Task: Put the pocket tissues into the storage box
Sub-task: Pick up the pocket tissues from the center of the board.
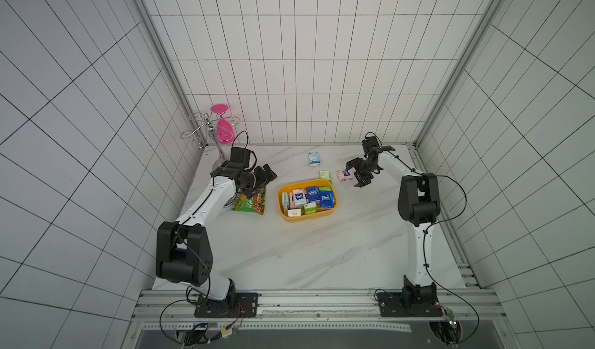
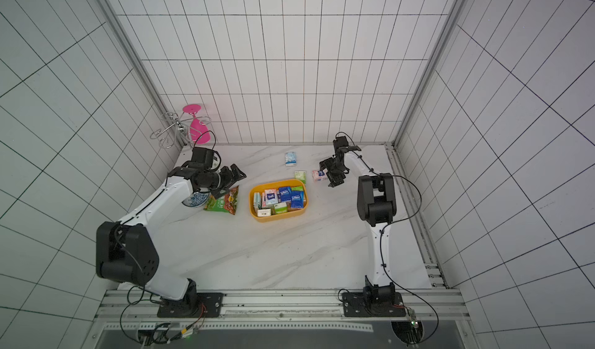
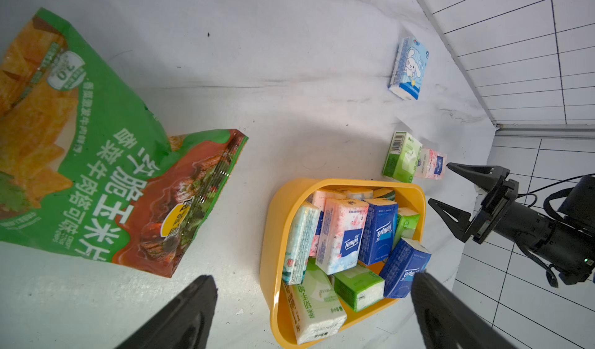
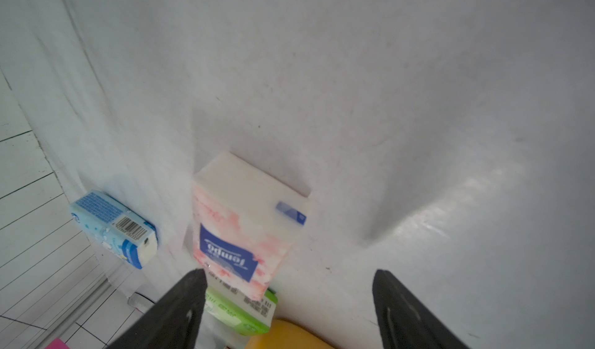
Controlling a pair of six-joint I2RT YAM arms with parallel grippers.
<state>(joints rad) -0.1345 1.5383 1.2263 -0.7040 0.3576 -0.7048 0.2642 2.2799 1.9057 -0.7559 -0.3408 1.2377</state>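
The yellow storage box [image 1: 307, 220] [image 2: 278, 219] sits mid-table and holds several pocket tissues [image 3: 341, 234] in blue, pink, green and white wrappers. Three packets lie on the table behind it: a pink one [image 1: 344, 176] [image 4: 244, 222], a green one [image 1: 325, 176] [image 4: 238, 312] against the box's far rim, and a light-blue one [image 1: 314, 159] [image 4: 112, 228] farther back. My right gripper [image 1: 353, 173] [image 4: 288, 271] is open and empty, just right of the pink packet, which lies near one fingertip. My left gripper [image 1: 269, 173] [image 3: 314, 276] hovers open and empty left of the box.
A green-and-orange snack bag [image 1: 251, 202] [image 3: 106, 170] lies left of the box, under my left wrist. A blue-patterned dish [image 2: 194, 199] peeks out beneath the left arm. A wire rack with a pink glass [image 1: 222, 125] stands in the back left corner. Tiled walls enclose the table.
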